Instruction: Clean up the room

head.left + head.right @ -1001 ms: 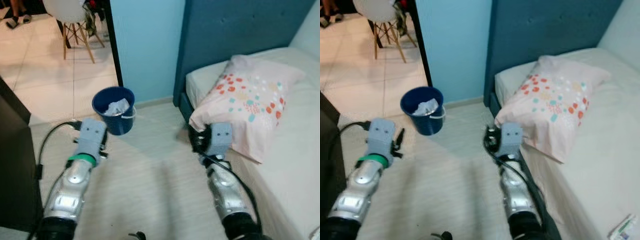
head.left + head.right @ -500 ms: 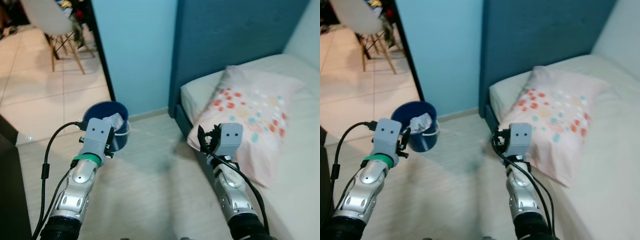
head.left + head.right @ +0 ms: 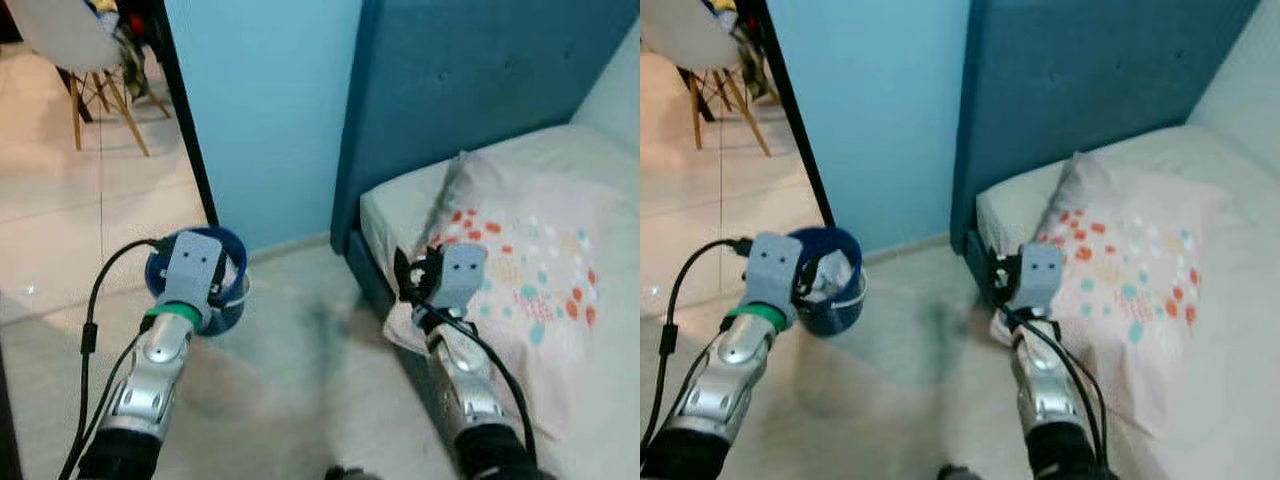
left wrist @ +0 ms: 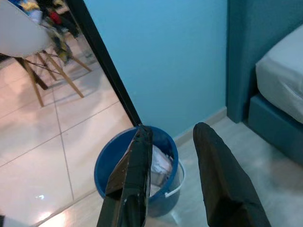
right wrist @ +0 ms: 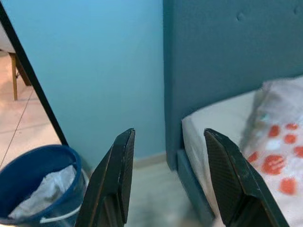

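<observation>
A blue bucket [image 3: 835,300] holding crumpled white paper [image 4: 158,165] stands on the floor by the light blue wall. My left gripper [image 4: 175,177] is open, held just in front of the bucket with nothing between its fingers. A pale pillow [image 3: 520,290] with red and teal spots lies on the bed [image 3: 400,200], hanging over its edge. In front of the bed's near corner my right gripper [image 5: 173,177] is also open and holds nothing.
A dark blue padded headboard [image 3: 470,80] rises behind the bed. A black door frame [image 3: 185,130] opens to a tiled room with a white chair [image 3: 70,50] on wooden legs. Pale floor [image 3: 300,370] lies between my arms.
The camera has moved closer to the wall and bed, so the whole scene shifted. Both arms have stayed at nearly the same height in view; the left gripper now covers part of the bucket.
</observation>
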